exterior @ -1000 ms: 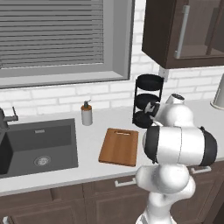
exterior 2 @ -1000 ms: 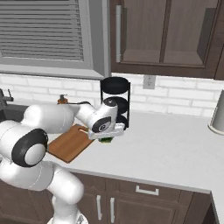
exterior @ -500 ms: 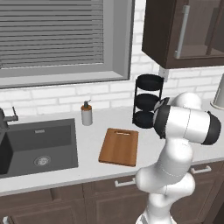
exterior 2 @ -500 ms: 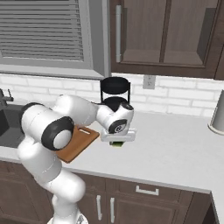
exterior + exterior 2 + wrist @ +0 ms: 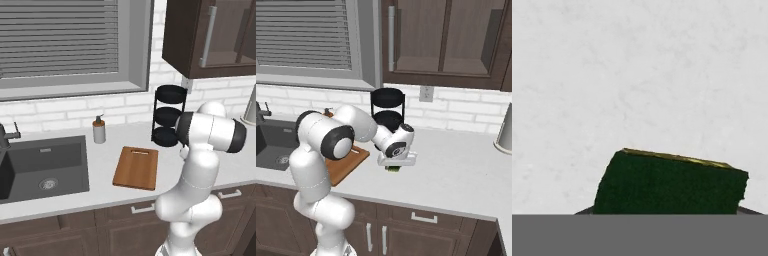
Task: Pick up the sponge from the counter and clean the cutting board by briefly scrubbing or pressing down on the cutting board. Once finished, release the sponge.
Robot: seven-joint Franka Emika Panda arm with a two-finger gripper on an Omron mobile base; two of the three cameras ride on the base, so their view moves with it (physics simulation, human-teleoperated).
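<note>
The dark green sponge (image 5: 669, 182) with a thin yellow edge lies on the light counter (image 5: 637, 75), close under the hand. In the right base view my gripper (image 5: 392, 166) points down right over the sponge (image 5: 393, 170), just right of the cutting board (image 5: 351, 164). Thin dark finger slivers stand at either side of the sponge, so the jaws look open around it. The reddish-brown cutting board (image 5: 136, 167) lies flat, its slot handle toward the wall. My own arm hides the hand in the left base view.
A black three-tier rack (image 5: 387, 107) stands against the wall just behind the hand. A soap dispenser (image 5: 99, 131) and the dark sink (image 5: 40, 165) are left of the board. A pale kettle (image 5: 505, 130) stands at the far right.
The hand has shifted slightly right and dropped lower over the sponge. The elbow has swung up and to the right. The sponge has moved right and nearer the counter's front edge along with the hand; the board has not moved.
</note>
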